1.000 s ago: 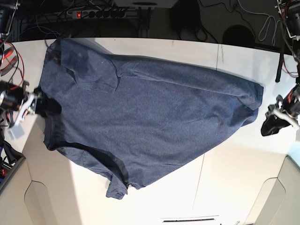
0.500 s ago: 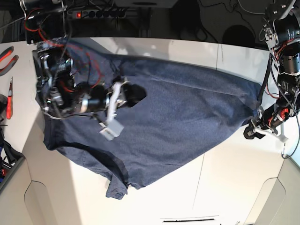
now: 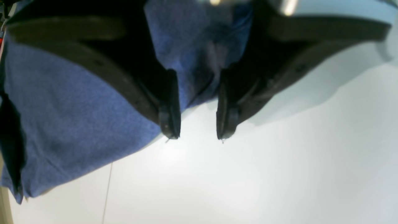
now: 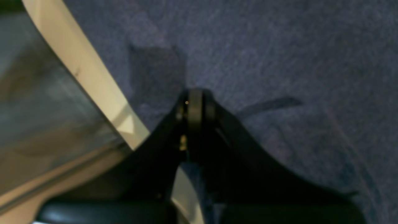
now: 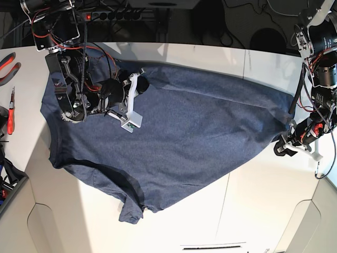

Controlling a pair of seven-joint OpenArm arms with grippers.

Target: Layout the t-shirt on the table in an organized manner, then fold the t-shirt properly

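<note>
The dark navy t-shirt (image 5: pixel 200 132) lies spread across the white table (image 5: pixel 263 205), one sleeve pointing to the front edge. My right gripper (image 5: pixel 142 83) hovers over the shirt's upper left part. In the right wrist view this gripper (image 4: pixel 195 99) is shut, its tips above the t-shirt (image 4: pixel 279 62); whether cloth is pinched I cannot tell. My left gripper (image 5: pixel 280 148) sits at the shirt's right corner. Seen from the left wrist, that gripper (image 3: pixel 197 132) is open, its tips over the bare table (image 3: pixel 248 174), with the t-shirt (image 3: pixel 62 124) edge lying between its fingers further back.
Red-handled pliers (image 5: pixel 9 62) and a red screwdriver (image 5: pixel 10 112) lie at the table's left end. A power strip (image 5: pixel 105 16) and cables run behind the far edge. A thin seam (image 5: pixel 225 203) crosses the tabletop. The table's edge (image 4: pixel 93 77) shows beside the right gripper.
My right arm has swung from the table's left edge over the shirt to its upper left part, and its jaws have closed. My left gripper has come down at the shirt's right corner.
</note>
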